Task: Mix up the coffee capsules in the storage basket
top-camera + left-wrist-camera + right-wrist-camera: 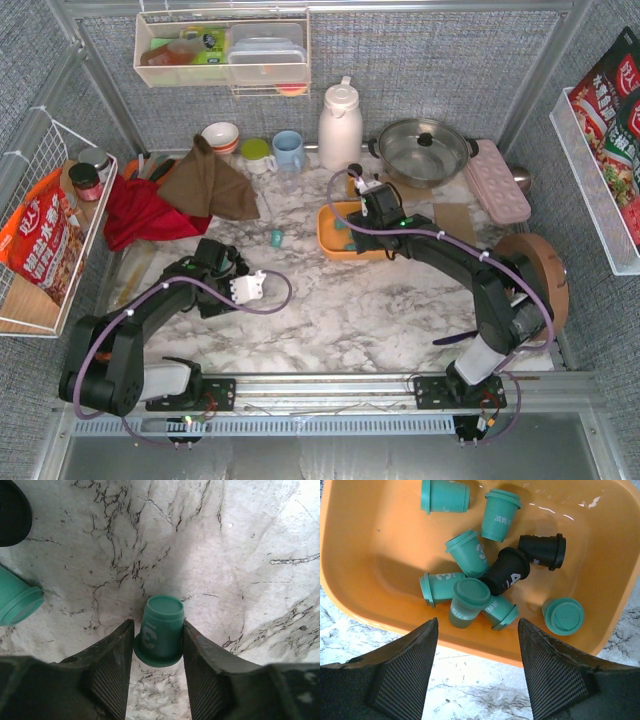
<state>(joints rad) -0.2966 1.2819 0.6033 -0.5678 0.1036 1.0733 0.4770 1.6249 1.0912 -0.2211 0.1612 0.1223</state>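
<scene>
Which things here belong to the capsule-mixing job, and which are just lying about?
Job: storage basket; coffee capsules inside it; teal capsule between left gripper fingers; right gripper.
Lying about: white jug; lidded pot; pink egg tray; brown cloth; red cloth; blue mug.

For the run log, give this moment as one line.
left jaws closing on teal capsule; right jaws open over storage basket; teal and black capsules inside

Bright, even overhead light; white glare on the storage basket wall, soft shadows on the table.
</scene>
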